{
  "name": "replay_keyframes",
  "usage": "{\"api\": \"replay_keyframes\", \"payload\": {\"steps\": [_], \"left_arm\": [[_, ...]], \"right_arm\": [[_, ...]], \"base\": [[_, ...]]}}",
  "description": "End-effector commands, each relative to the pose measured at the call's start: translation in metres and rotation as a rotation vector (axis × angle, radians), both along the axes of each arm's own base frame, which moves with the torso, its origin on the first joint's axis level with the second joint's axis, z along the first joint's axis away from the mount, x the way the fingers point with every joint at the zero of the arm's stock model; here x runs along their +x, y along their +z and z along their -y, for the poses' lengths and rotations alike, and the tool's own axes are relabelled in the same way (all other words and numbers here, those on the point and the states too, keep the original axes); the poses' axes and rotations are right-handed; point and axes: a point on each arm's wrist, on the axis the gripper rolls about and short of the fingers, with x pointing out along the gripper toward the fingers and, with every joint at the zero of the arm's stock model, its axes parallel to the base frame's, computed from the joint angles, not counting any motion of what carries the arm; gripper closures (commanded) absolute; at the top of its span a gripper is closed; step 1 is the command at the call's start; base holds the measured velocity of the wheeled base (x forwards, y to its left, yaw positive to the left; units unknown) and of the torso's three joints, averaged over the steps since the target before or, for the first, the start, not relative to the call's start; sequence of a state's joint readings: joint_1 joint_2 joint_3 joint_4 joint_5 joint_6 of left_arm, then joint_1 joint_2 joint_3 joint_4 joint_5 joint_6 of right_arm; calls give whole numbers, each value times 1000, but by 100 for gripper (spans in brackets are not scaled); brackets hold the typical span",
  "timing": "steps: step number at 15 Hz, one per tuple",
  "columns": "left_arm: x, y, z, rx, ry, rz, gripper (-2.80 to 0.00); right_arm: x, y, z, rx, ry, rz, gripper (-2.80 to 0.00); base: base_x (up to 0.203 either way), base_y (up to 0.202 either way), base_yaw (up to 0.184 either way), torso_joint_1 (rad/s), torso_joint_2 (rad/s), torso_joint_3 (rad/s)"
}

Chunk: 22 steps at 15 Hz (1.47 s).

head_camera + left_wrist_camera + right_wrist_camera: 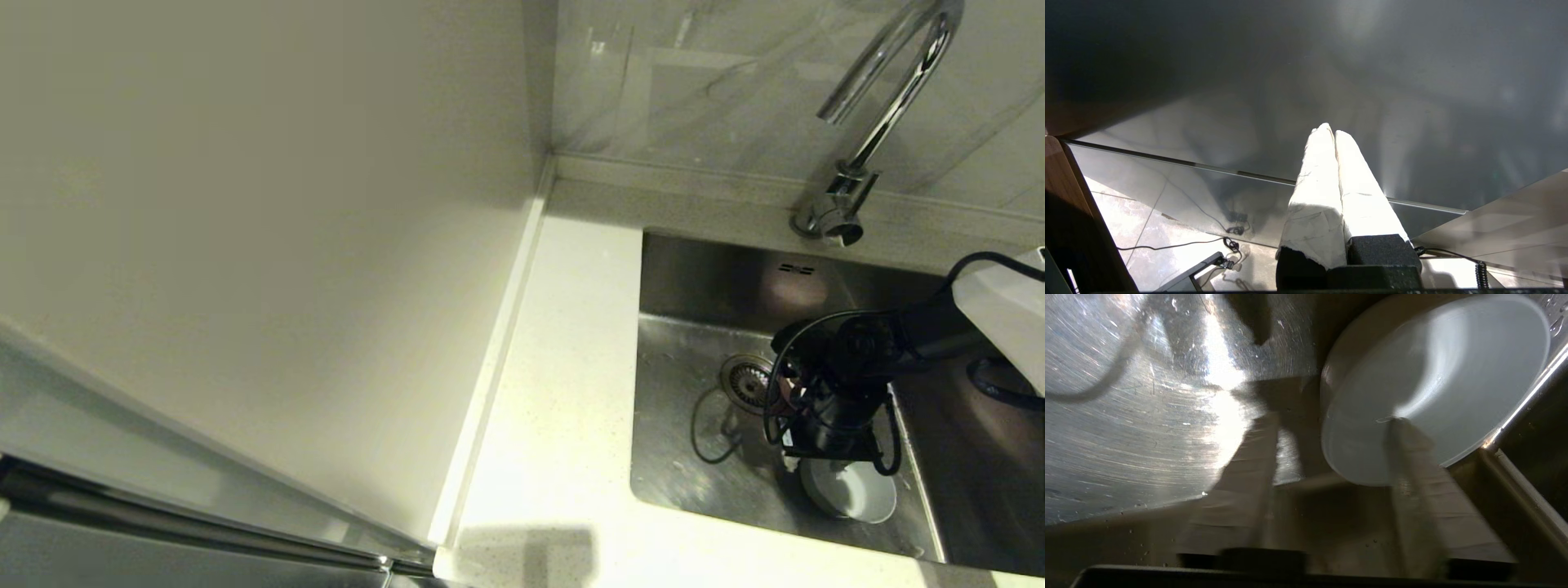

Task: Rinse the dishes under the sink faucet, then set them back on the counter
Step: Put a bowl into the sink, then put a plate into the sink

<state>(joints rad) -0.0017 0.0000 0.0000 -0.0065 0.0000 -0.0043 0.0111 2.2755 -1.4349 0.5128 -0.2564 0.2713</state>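
Observation:
One of the dishes, a small pale blue-white bowl (853, 490) (1433, 375), sits upright on the floor of the steel sink (694, 457), near its front right corner. My right gripper (824, 457) (1333, 420) points down into the sink right over the bowl's left rim. It is open: one finger (1404, 457) is over the bowl's inside and the other (1249, 457) is outside it above the sink floor. The chrome faucet (882, 106) arches over the back of the sink. My left gripper (1331, 130) is shut and empty, parked away from the sink.
The white speckled counter (563, 392) runs along the left of the sink, bounded by a cream wall panel (245, 204). The round strainer drain (744, 380) lies just left of my right wrist. The sink's right wall (914, 465) borders the bowl's right side.

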Motion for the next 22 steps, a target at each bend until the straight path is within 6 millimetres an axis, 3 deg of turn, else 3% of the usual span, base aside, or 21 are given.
{"api": "replay_keyframes", "payload": {"steps": [1, 3, 5, 9, 11, 14, 17, 22], "left_arm": [[0, -1, 0, 0, 0, -2, 0], [0, -1, 0, 0, 0, -3, 0], [0, -1, 0, 0, 0, -3, 0], [0, -1, 0, 0, 0, -3, 0], [0, 0, 0, 0, 0, -2, 0], [0, -1, 0, 0, 0, -2, 0], [0, -1, 0, 0, 0, -3, 0], [0, -1, 0, 0, 0, -3, 0]], "right_arm": [[-1, 7, -1, 1, 0, 16, -280], [-9, 36, -4, 6, 4, 82, -280], [-34, 83, -6, 12, -1, 173, -280], [-121, 181, -1, 1, -5, 393, -280], [-164, 209, 17, -107, -38, 440, -280], [-200, 219, 79, -245, -230, 383, -280], [-229, 213, 131, -236, -408, 319, -280], [-224, 180, 216, -159, -576, 183, -280]], "base": [[0, 0, 0, 0, 0, 0], [0, 0, 0, 0, 0, 0], [0, 0, 0, 0, 0, 0], [0, 0, 0, 0, 0, 0], [0, 0, 0, 0, 0, 0], [0, 0, 0, 0, 0, 0], [0, 0, 0, 0, 0, 0], [0, 0, 0, 0, 0, 0]]}}
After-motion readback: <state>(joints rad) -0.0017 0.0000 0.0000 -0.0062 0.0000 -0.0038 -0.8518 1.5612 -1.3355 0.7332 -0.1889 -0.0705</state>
